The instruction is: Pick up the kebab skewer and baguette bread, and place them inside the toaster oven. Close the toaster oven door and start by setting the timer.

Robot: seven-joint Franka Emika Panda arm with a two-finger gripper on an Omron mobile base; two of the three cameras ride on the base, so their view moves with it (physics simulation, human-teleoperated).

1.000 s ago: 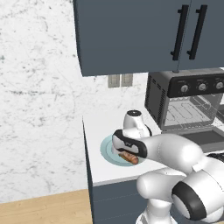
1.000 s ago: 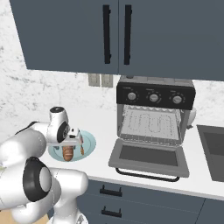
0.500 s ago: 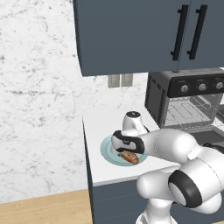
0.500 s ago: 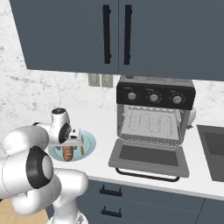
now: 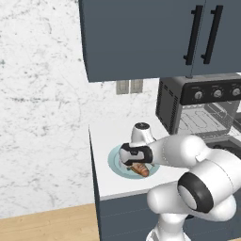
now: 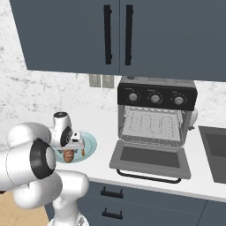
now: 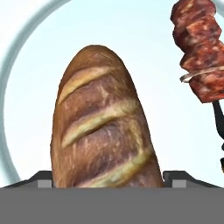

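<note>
On the plate [image 7: 26, 48]: baguette bread [image 7: 103, 120], rigid, light, crusty; grip mid-loaf. Pincer [image 7: 107, 177] apart, straddling it.

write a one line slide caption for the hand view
Hand view: end effector straddling the baguette bread on a pale blue plate, kebab skewer lying beside it.

Marble wall [image 5: 42, 117], blue cabinets [image 6: 132, 35]

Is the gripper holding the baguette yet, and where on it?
Cannot tell. In the hand view the gripper straddles the near end of the baguette bread, which lies on the plate, but finger contact is not visible.
</note>
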